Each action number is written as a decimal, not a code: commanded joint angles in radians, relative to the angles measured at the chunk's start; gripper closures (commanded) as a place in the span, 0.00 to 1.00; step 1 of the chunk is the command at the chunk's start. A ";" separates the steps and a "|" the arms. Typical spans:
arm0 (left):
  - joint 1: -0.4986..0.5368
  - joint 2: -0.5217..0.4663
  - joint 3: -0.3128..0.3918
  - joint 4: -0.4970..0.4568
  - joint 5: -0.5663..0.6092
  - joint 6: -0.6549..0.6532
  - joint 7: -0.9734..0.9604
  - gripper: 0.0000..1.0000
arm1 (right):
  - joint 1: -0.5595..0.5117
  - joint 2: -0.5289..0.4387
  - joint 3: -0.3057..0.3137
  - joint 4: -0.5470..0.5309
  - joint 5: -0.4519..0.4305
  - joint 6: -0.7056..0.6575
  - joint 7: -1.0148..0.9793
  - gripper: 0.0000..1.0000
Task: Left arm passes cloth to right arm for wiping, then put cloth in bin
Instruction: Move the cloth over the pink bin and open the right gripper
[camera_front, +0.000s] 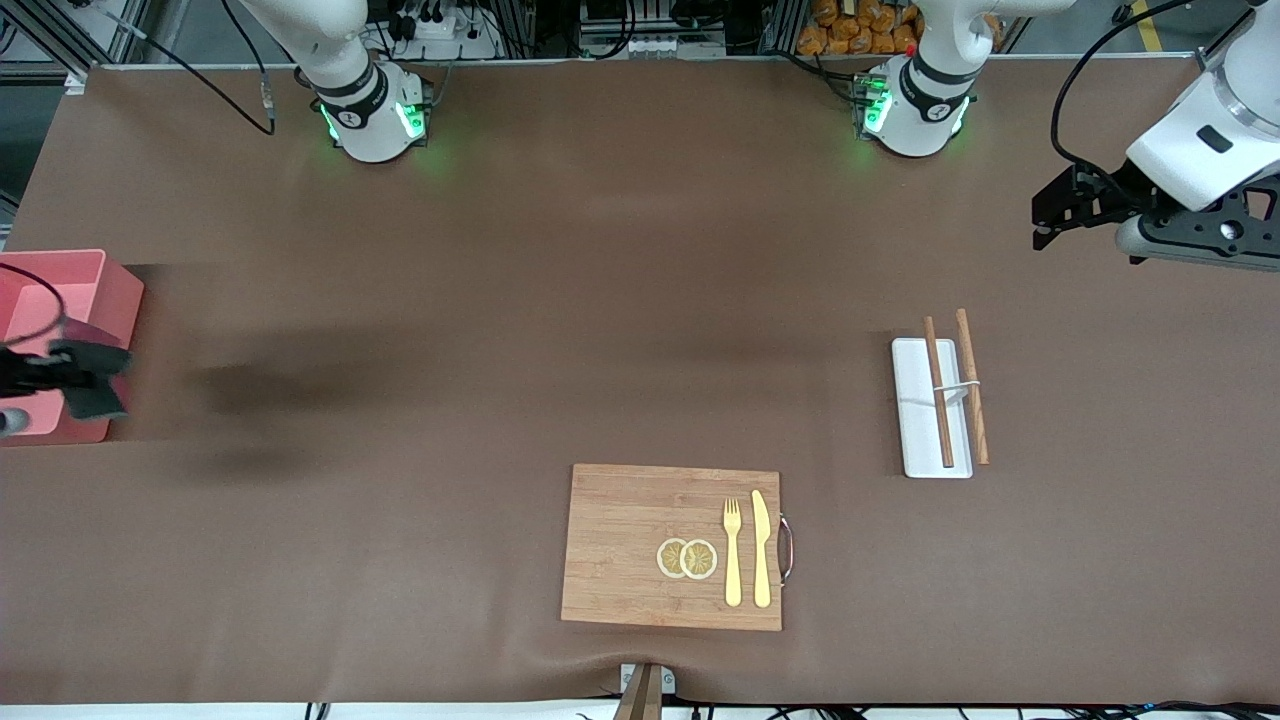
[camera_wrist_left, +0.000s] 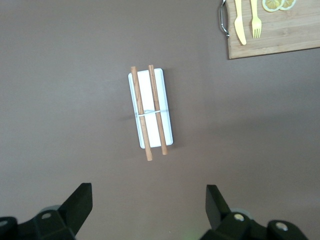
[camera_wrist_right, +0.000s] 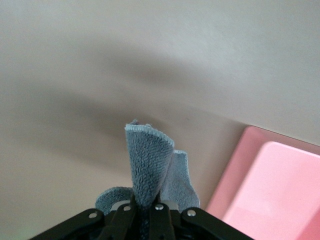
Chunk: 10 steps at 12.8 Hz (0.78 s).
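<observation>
My right gripper (camera_wrist_right: 145, 220) clamped the cloth (camera_wrist_right: 150, 165) above the bin (camera_front: 70, 290) at the tabletop's edge. My left gripper (camera_wrist_left: 145, 210) waited open. Releasing off-centre risked the cloth draping over the bin's wall.

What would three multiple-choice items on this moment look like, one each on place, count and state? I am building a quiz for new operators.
1. Where is the cloth?
A. on the wooden board
B. held by the right tool over the bin
C. on the white tray

2. How many lemon slices lie on the board?
A. one
B. two
C. four

3. How is the left tool?
A. open, empty
B. shut on the cloth
C. shut on a fork

Key: 1 B, the cloth hangs from shut fingers by the pink box; 2 B, two overlapping rounds; 3 A, fingers stand apart with nothing between.
</observation>
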<state>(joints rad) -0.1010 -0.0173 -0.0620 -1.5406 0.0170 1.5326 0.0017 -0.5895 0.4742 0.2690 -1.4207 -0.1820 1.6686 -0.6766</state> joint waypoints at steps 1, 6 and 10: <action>-0.002 -0.013 -0.007 0.007 0.034 -0.014 -0.102 0.00 | -0.085 0.006 0.007 0.035 -0.063 -0.007 -0.197 1.00; 0.009 -0.012 -0.007 0.001 0.020 -0.017 -0.100 0.00 | -0.177 0.044 -0.036 0.158 -0.123 0.069 -0.541 1.00; 0.009 -0.016 0.005 0.005 0.017 -0.019 -0.098 0.00 | -0.240 0.136 -0.036 0.151 -0.051 0.175 -0.727 0.29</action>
<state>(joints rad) -0.0948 -0.0214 -0.0567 -1.5393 0.0206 1.5290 -0.0828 -0.8091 0.5431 0.2189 -1.3063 -0.2603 1.8218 -1.3558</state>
